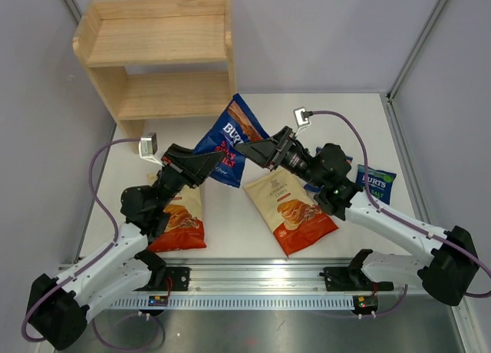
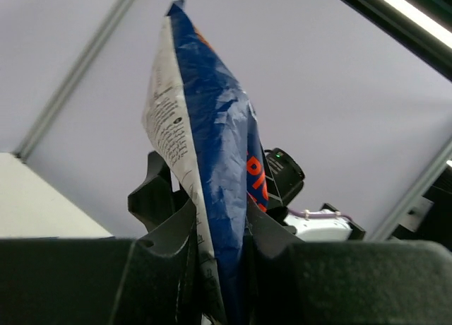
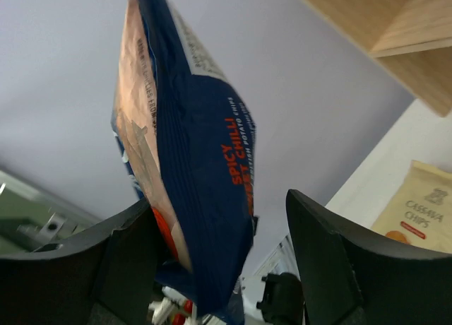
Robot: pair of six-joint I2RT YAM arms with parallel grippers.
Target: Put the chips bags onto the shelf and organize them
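Observation:
A dark blue BURTS "spicy chilli" bag point(image 1: 230, 140) is held upright above the table, in front of the wooden shelf point(image 1: 157, 38). My left gripper point(image 1: 209, 164) is shut on its lower edge; in the left wrist view the bag point(image 2: 208, 148) stands pinched between the fingers point(image 2: 166, 244). My right gripper point(image 1: 252, 148) is open, its jaws on either side of the same bag point(image 3: 187, 141), with a wide gap on the right. One cream bag point(image 1: 291, 209) lies at table centre. Another point(image 1: 182, 219) lies partly under my left arm. A green-topped blue bag point(image 1: 376, 183) lies at the right.
The shelf's two tiers hold nothing. Another blue bag point(image 1: 347, 160) is mostly hidden under my right arm. Grey walls close in the table on the left and right. A corner of the shelf point(image 3: 385, 25) and a cream bag point(image 3: 417, 212) show in the right wrist view.

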